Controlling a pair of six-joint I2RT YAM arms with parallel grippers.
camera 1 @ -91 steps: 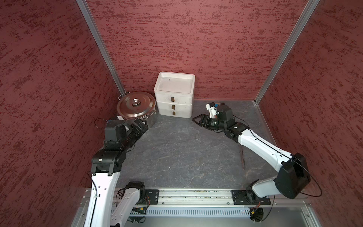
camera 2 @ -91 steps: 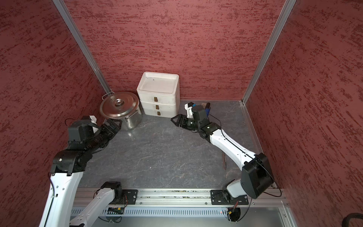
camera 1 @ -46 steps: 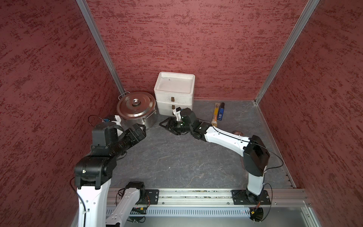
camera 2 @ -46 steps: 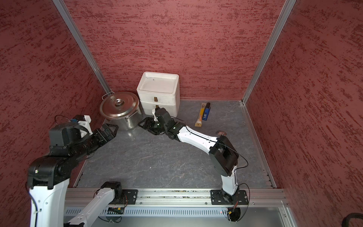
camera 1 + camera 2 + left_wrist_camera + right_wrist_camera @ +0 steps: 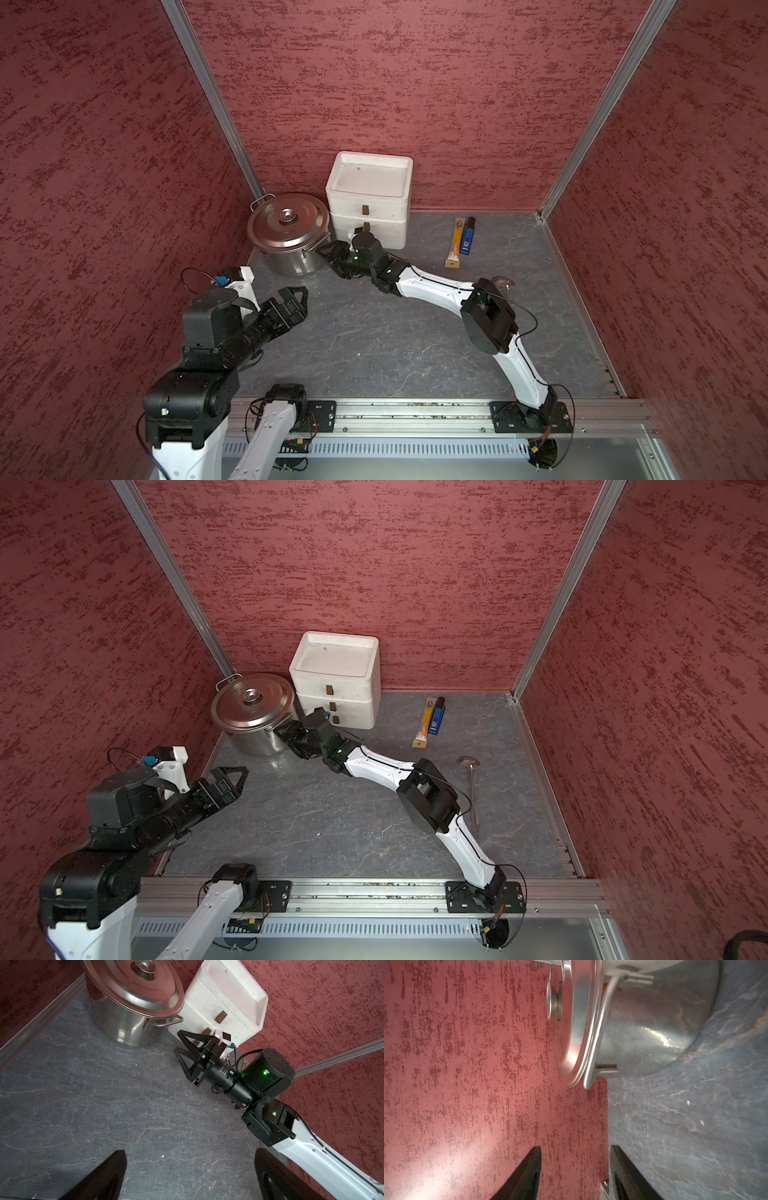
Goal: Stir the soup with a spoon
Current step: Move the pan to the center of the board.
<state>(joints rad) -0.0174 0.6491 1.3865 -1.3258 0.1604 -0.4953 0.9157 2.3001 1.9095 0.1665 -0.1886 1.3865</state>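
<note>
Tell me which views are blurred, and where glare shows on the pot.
Right wrist view: soft with motion blur, and a bright highlight on the pot. Left wrist view: sharp, with a small glare spot low on the pot wall. Both top views: sharp and evenly lit; the lid shows a reddish reflection.

The stockpot and its lid are polished stainless steel, glossy enough to mirror the red walls. The spoon is slim bright metal. The stacked boxes look like matt white foam, slightly scuffed. The bench is dark grey and stone-like, veined, with a dull sheen. The walls are rough and plaster-textured. The right gripper is matt black plastic.
</note>
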